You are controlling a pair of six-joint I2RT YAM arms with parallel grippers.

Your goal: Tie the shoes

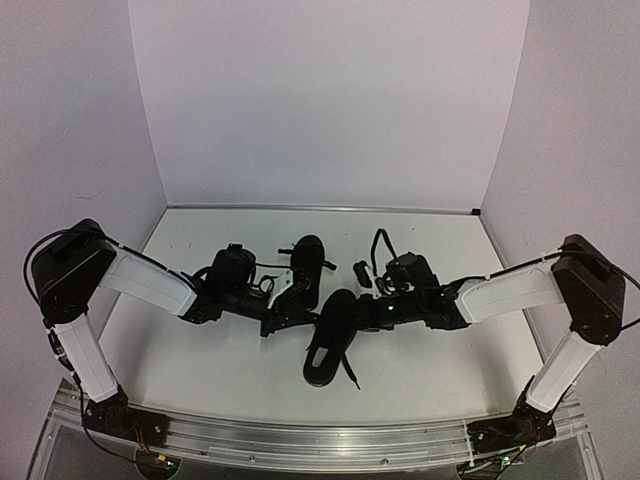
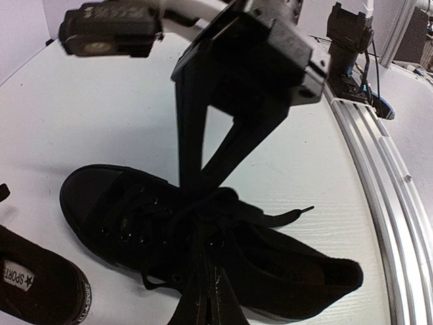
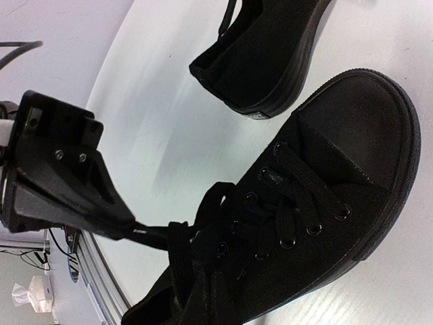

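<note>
Two small black shoes lie on the white table. The near shoe [image 1: 333,338] is between my grippers, toe pointing away; it fills the left wrist view [image 2: 135,217] and the right wrist view [image 3: 325,217]. My left gripper [image 1: 292,312] is shut, its fingers [image 2: 203,298] pressed together on a black lace [image 2: 223,203] over the tongue. My right gripper [image 1: 362,316] comes in from the other side, its fingers [image 2: 203,162] closed to a point on the laces at the same spot. One lace end [image 2: 291,215] lies free on the table.
The second shoe [image 1: 306,262] lies just behind the left gripper; it shows in the left wrist view [image 2: 34,284] and the right wrist view [image 3: 270,54]. A metal rail [image 1: 300,440] runs along the near table edge. White walls enclose the back and sides.
</note>
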